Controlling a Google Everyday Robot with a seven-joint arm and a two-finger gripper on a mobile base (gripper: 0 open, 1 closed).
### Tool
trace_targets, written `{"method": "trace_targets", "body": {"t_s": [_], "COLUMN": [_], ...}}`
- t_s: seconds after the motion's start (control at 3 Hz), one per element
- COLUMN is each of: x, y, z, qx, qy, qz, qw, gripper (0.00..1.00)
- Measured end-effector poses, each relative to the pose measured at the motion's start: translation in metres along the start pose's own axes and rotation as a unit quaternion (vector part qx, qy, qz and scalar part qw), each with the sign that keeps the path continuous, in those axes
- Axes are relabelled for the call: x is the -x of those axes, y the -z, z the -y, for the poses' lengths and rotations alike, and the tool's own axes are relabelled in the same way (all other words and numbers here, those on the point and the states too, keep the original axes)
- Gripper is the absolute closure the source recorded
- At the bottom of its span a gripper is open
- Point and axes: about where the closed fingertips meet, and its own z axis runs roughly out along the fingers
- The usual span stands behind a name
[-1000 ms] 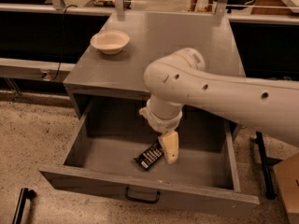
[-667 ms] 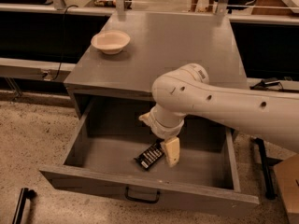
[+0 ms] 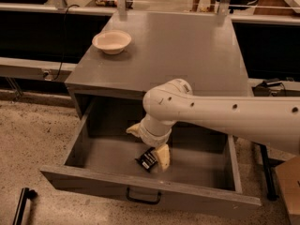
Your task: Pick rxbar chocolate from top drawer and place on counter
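Note:
The top drawer [image 3: 93, 184] is pulled open, with its dark handle [image 3: 143, 199] on the front panel. The rxbar chocolate [image 3: 146, 159], in a black wrapper with white lettering, lies on the drawer floor near the middle. My gripper [image 3: 148, 144] hangs from the white arm inside the drawer, right over the bar. It is open: one cream finger [image 3: 163, 157] stands against the bar's right side and the other finger [image 3: 133, 130] sticks out up and to the left. The grey counter [image 3: 187, 50] lies above the drawer.
A cream bowl [image 3: 111, 41] stands on the counter's back left corner. My white arm [image 3: 225, 114] crosses the drawer's right half. Black cabinets flank the counter, a dark stand [image 3: 265, 170] is at the right and a black object [image 3: 21, 205] lies on the floor at lower left.
My arm has swung to the left and lower into the drawer, and the wrist has turned so the second finger now sticks out more at the left. The bar has stayed in place.

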Motion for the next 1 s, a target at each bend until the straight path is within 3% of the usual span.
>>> {"method": "trace_targets", "body": {"t_s": [0.67,1.0], "x": [-0.003,-0.002], "y": [-0.044,-0.037], "z": [-0.009,-0.007], "qx": [0.057,0.057], "qy": [0.015,0.015], "qz": [0.022,0.022], "qw": [0.998,0.998], "gripper": [0.41,0.66]}}
